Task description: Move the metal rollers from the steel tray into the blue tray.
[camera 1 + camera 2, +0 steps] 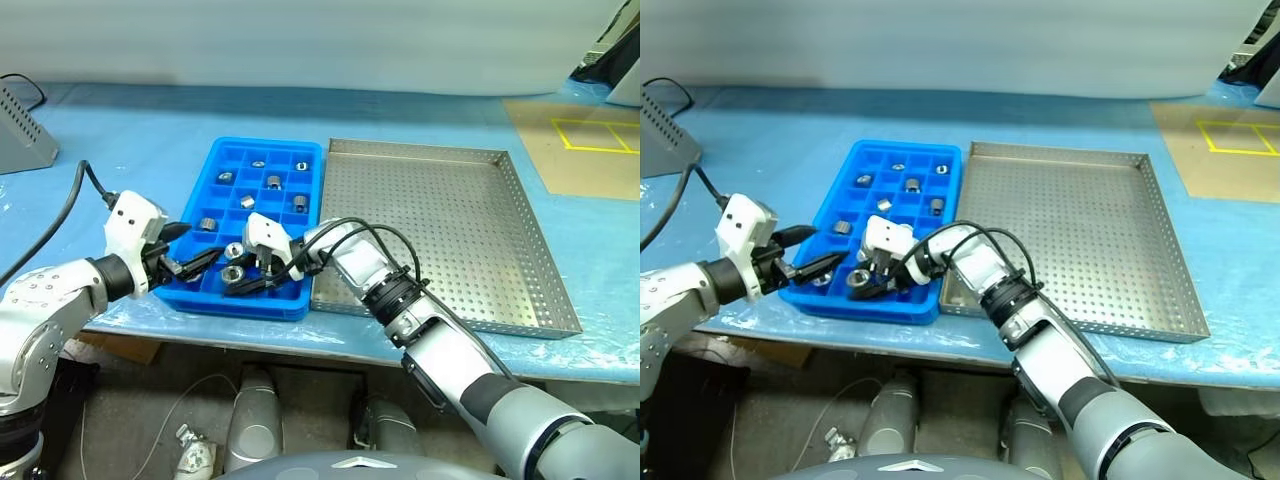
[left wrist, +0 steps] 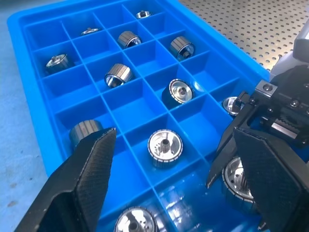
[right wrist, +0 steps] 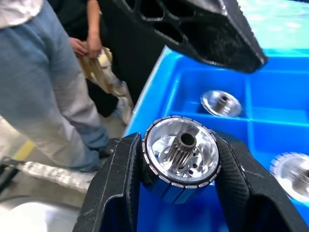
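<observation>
Right gripper (image 3: 179,193) clamped on a roller (image 3: 181,157), hanging over the blue tray's (image 1: 215,160) near row; left gripper (image 1: 190,262) gapes empty alongside. Placing step: next, find a free cell and release. Beyond, rollers (image 2: 118,75) fill cells; steel tray (image 1: 440,230) looks bare.

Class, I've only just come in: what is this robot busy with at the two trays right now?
It is sorting metal rollers into the blue tray. The right gripper is shut on a roller over the tray's near end. The left gripper hovers open beside it. About ten rollers sit in compartments, and the steel tray is empty. A person stands nearby.
</observation>
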You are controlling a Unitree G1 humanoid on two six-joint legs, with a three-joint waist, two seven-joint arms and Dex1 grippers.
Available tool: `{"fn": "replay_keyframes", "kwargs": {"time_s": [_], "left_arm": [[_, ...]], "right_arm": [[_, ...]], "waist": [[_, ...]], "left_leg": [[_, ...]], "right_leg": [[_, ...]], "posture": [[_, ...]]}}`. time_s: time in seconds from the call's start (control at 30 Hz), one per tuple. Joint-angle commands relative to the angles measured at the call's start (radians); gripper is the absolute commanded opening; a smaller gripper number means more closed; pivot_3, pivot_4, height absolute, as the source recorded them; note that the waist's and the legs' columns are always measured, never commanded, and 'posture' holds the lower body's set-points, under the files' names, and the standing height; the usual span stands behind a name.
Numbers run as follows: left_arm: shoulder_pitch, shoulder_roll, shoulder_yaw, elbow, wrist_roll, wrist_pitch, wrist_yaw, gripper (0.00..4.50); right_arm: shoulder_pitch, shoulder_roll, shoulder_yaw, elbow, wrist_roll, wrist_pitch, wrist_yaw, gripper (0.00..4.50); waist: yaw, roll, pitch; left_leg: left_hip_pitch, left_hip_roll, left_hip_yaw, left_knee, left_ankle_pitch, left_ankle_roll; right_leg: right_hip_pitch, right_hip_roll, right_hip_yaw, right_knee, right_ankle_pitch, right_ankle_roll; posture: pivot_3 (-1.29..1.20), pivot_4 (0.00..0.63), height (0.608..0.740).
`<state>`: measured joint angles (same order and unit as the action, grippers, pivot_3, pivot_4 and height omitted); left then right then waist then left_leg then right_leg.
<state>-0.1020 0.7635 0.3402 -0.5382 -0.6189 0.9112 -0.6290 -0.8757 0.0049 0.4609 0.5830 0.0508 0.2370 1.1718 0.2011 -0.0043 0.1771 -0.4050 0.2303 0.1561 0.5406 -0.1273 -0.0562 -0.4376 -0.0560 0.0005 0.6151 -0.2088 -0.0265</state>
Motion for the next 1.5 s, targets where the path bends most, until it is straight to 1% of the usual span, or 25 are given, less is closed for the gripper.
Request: {"fn": "replay_keyframes", "kwargs": {"time_s": [0.03, 0.1, 0.17, 0.23, 0.27, 0.33, 0.37, 0.5, 0.6, 0.7, 0.8, 0.87, 0.93, 1.03, 1.1, 1.17, 1.3, 1.5], "left_arm": [[-0.033, 0.01, -0.022, 0.021, 0.01, -0.039, -0.01, 4.07], [-0.045, 0.01, -0.035, 0.032, 0.012, -0.047, -0.012, 4.07], [-0.053, 0.01, -0.046, 0.041, 0.012, -0.054, -0.017, 4.07], [-0.06, 0.01, -0.056, 0.05, 0.015, -0.061, -0.021, 4.07], [-0.064, 0.01, -0.062, 0.057, 0.017, -0.065, -0.022, 4.07], [-0.075, 0.009, -0.074, 0.068, 0.021, -0.072, -0.025, 4.07], [-0.079, 0.009, -0.079, 0.072, 0.021, -0.076, -0.027, 4.07], [-0.105, -0.002, -0.105, 0.089, 0.026, -0.094, -0.028, 4.07], [-0.125, -0.017, -0.132, 0.117, 0.039, -0.12, -0.032, 4.07], [-0.174, -0.043, -0.182, 0.181, 0.071, -0.163, -0.041, 4.07], [-0.239, -0.079, -0.227, 0.254, 0.1, -0.205, -0.049, 4.07], [-0.302, -0.127, -0.268, 0.325, 0.128, -0.241, -0.047, 4.07], [-0.345, -0.169, -0.304, 0.377, 0.156, -0.276, -0.047, 4.07], [-0.39, -0.225, -0.346, 0.442, 0.184, -0.316, -0.061, 4.07], [-0.407, -0.249, -0.363, 0.464, 0.194, -0.331, -0.071, 4.07], [-0.434, -0.275, -0.379, 0.499, 0.204, -0.346, -0.083, 4.07], [-0.471, -0.304, -0.398, 0.556, 0.221, -0.372, -0.114, 4.07], [-0.513, -0.326, -0.412, 0.646, 0.25, -0.42, -0.157, 4.07]], "right_arm": [[0.023, -0.015, -0.014, -0.027, 0.0, 0.012, 0.0, 1.73], [0.032, -0.02, -0.017, -0.028, -0.002, 0.003, -0.001, 1.73], [0.038, -0.021, -0.027, -0.03, -0.008, -0.027, -0.02, 2.46], [0.041, -0.021, -0.032, -0.031, -0.01, -0.044, -0.03, 3.08], [0.039, -0.02, -0.034, -0.028, -0.011, -0.036, -0.039, 3.37], [0.033, -0.018, -0.036, -0.017, -0.017, -0.009, -0.062, 4.13], [0.031, -0.018, -0.037, -0.015, -0.018, -0.004, -0.067, 4.43], [0.024, -0.043, -0.062, -0.029, -0.026, -0.022, -0.103, 4.43], [0.014, -0.089, -0.118, -0.067, -0.011, 0.003, -0.147, 4.43], [0.032, -0.184, -0.19, -0.152, 0.009, 0.049, -0.176, 4.43], [0.084, -0.29, -0.232, -0.226, 0.005, 0.075, -0.192, 4.43], [0.142, -0.366, -0.285, -0.273, 0.003, 0.115, -0.23, 4.43], [0.188, -0.413, -0.326, -0.315, 0.006, 0.15, -0.266, 4.43], [0.243, -0.439, -0.363, -0.374, 0.001, 0.202, -0.341, 4.43], [0.269, -0.447, -0.372, -0.41, 0.005, 0.225, -0.364, 4.43], [0.29, -0.449, -0.375, -0.449, 0.009, 0.247, -0.385, 4.43], [0.306, -0.447, -0.377, -0.5, 0.013, 0.276, -0.415, 4.43], [0.329, -0.463, -0.396, -0.559, 0.034, 0.312, -0.438, 4.43]], "waist": [[-0.001, 0.0, 0.0], [-0.006, -0.001, 0.0], [-0.012, -0.001, -0.001], [-0.02, -0.001, -0.001], [-0.023, -0.001, -0.001], [-0.026, -0.001, -0.001], [-0.026, -0.001, -0.001], [-0.025, -0.001, -0.001], [-0.024, 0.0, 0.0], [-0.022, -0.001, 0.0], [-0.028, -0.001, -0.001], [-0.037, -0.001, -0.001], [-0.049, -0.001, -0.001], [-0.077, -0.001, -0.001], [-0.103, -0.001, -0.001], [-0.118, -0.001, -0.001], [-0.133, -0.001, -0.001], [-0.134, -0.001, -0.001]], "left_leg": [[0.0, 0.0, 0.0, 0.0, 0.0, 0.0], [0.0, -0.001, -0.001, 0.001, 0.0, 0.0], [0.0, -0.001, -0.001, 0.001, 0.0, 0.0], [0.0, -0.001, -0.002, 0.001, 0.0, -0.001], [0.0, -0.001, -0.002, 0.001, 0.0, -0.001], [0.0, -0.001, -0.002, 0.002, 0.0, -0.001], [0.0, -0.001, -0.002, 0.002, 0.001, -0.001], [0.0, -0.001, -0.002, 0.002, 0.001, -0.001], [0.0, -0.003, -0.002, 0.003, 0.001, -0.001], [0.0, -0.004, -0.003, 0.004, 0.001, -0.001], [0.0, -0.004, -0.003, 0.006, 0.002, -0.003], [0.001, -0.004, -0.003, 0.006, 0.003, -0.005], [0.0, -0.004, -0.003, 0.006, 0.005, -0.008], [0.0, -0.005, -0.003, 0.006, 0.006, -0.008], [0.0, -0.005, -0.003, 0.006, 0.006, -0.007], [0.0, -0.004, -0.003, 0.005, 0.006, -0.007], [0.0, -0.004, -0.003, 0.006, 0.006, -0.007], [0.002, -0.005, -0.003, 0.006, 0.005, -0.007]], "right_leg": [[0.0, 0.0, 0.0, 0.0, 0.0, 0.0], [0.0, 0.0, 0.0, 0.001, 0.0, -0.001], [0.0, 0.0, 0.0, 0.001, 0.002, -0.004], [0.0, 0.0, 0.0, 0.001, 0.003, -0.006], [0.0, 0.0, 0.0, 0.001, 0.003, -0.006], [0.0, 0.0, 0.0, 0.002, 0.003, -0.006], [0.0, 0.0, 0.0, 0.003, 0.003, -0.006], [0.001, 0.0, 0.0, 0.003, 0.003, -0.006], [0.001, -0.002, -0.001, 0.003, 0.003, -0.006], [0.003, -0.003, -0.001, 0.004, 0.001, -0.002], [0.004, -0.003, 0.0, 0.005, 0.001, 0.0], [0.004, -0.002, 0.0, 0.005, 0.002, -0.002], [0.004, -0.001, 0.0, 0.005, 0.004, -0.005], [0.003, -0.002, 0.001, 0.005, 0.004, -0.005], [0.002, -0.001, 0.002, 0.005, 0.005, -0.005], [0.0, 0.001, 0.002, 0.005, 0.004, -0.006], [0.0, 0.0, 0.002, 0.005, 0.004, -0.006], [0.002, 0.0, 0.003, 0.005, 0.004, -0.006]], "posture": [[0.29, 0.15, 0.74], [0.27, 0.15, 0.74], [0.26, 0.15, 0.74], [0.25, 0.15, 0.74], [0.25, 0.15, 0.74], [0.24, 0.15, 0.74], [0.24, 0.15, 0.74], [0.21, 0.15, 0.74], [0.16, 0.15, 0.74], [0.13, 0.15, 0.74], [0.09, 0.15, 0.74], [0.05, 0.15, 0.74], [0.03, 0.15, 0.74], [0.0, 0.15, 0.74], [-0.03, 0.15, 0.74], [-0.06, 0.15, 0.74], [-0.1, 0.15, 0.74], [-0.15, 0.15, 0.74]]}}
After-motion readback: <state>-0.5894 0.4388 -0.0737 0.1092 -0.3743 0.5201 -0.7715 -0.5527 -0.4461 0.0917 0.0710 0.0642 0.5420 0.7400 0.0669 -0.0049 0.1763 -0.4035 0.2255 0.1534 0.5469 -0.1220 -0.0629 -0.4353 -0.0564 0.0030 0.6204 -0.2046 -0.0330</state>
